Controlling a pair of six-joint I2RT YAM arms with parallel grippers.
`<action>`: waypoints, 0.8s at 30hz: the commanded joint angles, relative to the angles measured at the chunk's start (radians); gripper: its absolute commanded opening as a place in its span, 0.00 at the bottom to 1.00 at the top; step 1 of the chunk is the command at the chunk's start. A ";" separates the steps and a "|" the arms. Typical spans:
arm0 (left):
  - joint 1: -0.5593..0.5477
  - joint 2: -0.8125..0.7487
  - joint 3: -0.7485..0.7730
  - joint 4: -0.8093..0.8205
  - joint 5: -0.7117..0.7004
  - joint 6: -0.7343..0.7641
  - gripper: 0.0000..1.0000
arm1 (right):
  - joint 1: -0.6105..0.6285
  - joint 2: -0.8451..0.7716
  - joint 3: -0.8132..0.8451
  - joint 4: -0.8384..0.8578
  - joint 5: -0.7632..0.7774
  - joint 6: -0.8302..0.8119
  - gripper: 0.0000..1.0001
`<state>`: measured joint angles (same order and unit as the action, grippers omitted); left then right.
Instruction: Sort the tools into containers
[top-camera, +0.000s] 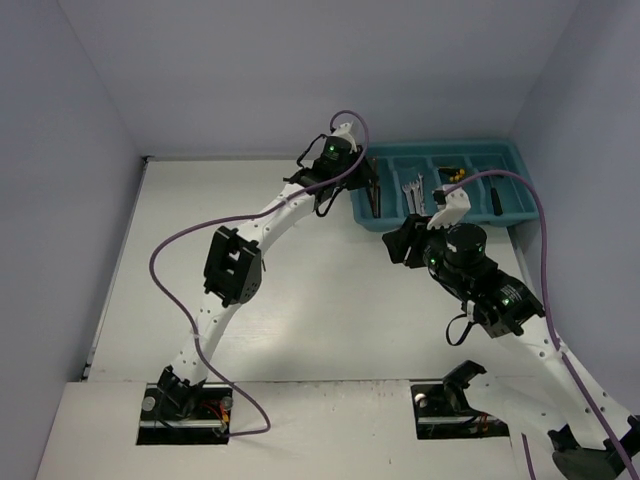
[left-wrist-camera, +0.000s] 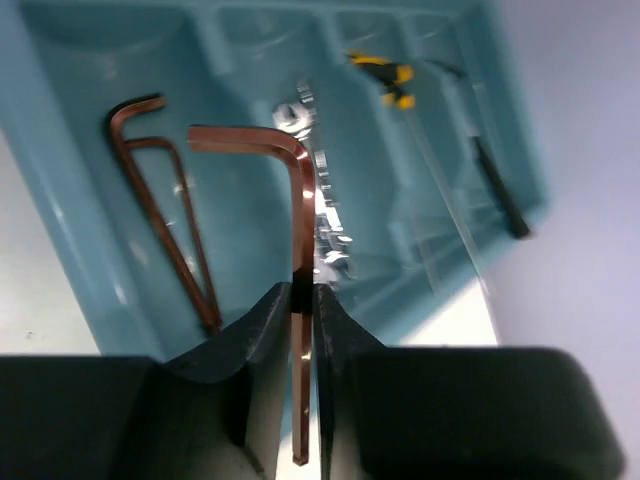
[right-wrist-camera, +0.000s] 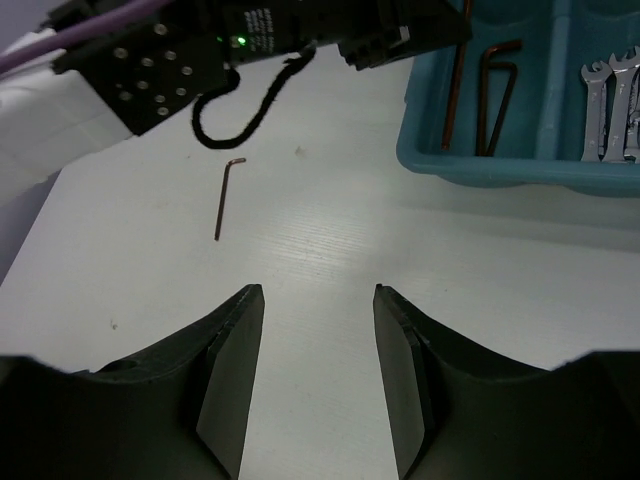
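The teal tray (top-camera: 440, 147) stands at the far right and has four long compartments. My left gripper (top-camera: 370, 192) hangs over its leftmost compartment (left-wrist-camera: 90, 200), shut on a reddish L-shaped hex key (left-wrist-camera: 301, 210). Two more hex keys (left-wrist-camera: 165, 215) lie in that compartment. Silver wrenches (left-wrist-camera: 322, 200) fill the second compartment, yellow-and-black pieces (left-wrist-camera: 385, 77) the third, and a black hammer-like tool (left-wrist-camera: 500, 190) the fourth. My right gripper (right-wrist-camera: 318, 292) is open and empty, high over the bare table in front of the tray's left end. A small dark hex key (right-wrist-camera: 228, 197) lies on the table beyond it.
The left arm (right-wrist-camera: 200, 50) reaches across the table's far middle, above the loose hex key. The tray's near wall (right-wrist-camera: 500, 165) lies ahead and right of my right gripper. Walls close the table at the back and both sides.
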<state>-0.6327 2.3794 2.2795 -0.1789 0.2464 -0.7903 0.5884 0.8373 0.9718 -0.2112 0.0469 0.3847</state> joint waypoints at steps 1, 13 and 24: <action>0.010 0.020 0.087 0.111 -0.053 -0.014 0.18 | -0.006 -0.038 -0.016 0.013 0.037 0.017 0.46; 0.011 -0.215 -0.134 0.082 -0.149 0.104 0.70 | -0.006 -0.052 -0.032 -0.007 0.031 -0.031 0.49; 0.063 -0.469 -0.519 -0.377 -0.507 0.183 0.68 | -0.007 0.002 -0.021 -0.007 0.025 -0.071 0.51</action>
<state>-0.6139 1.9745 1.8583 -0.3819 -0.1198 -0.6493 0.5884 0.8114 0.9340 -0.2646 0.0602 0.3391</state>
